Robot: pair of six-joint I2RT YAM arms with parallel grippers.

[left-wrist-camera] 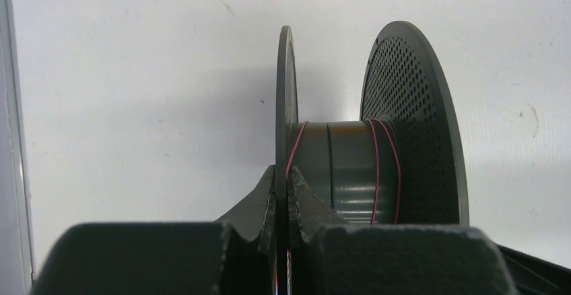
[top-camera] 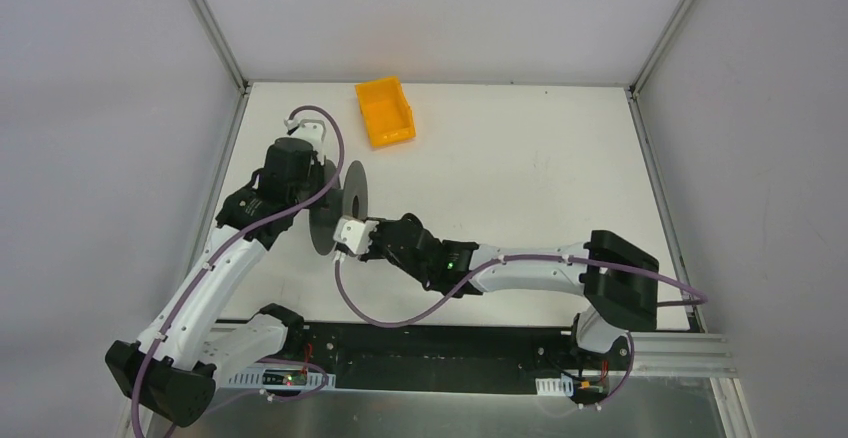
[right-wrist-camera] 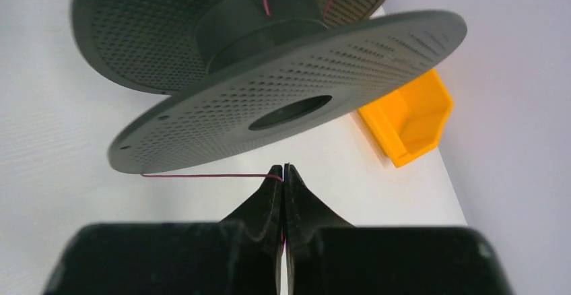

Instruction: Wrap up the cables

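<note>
A dark grey perforated spool (top-camera: pixel 340 208) stands on edge left of the table's middle. A thin reddish cable (left-wrist-camera: pixel 376 174) lies in a few turns round its hub. My left gripper (left-wrist-camera: pixel 284 184) is shut on the spool's left flange (left-wrist-camera: pixel 285 93), holding it upright. My right gripper (right-wrist-camera: pixel 283 174) is shut on the cable's free end (right-wrist-camera: pixel 209 176), which runs taut leftward behind the rim of the near flange (right-wrist-camera: pixel 283 93). In the top view the right gripper (top-camera: pixel 350 236) sits just right of the spool.
An orange bin (top-camera: pixel 385 110) stands at the back of the white table (top-camera: pixel 520 178) and also shows in the right wrist view (right-wrist-camera: pixel 407 116). Grey walls enclose the table on the left, back and right. Thick purple cables run along both arms.
</note>
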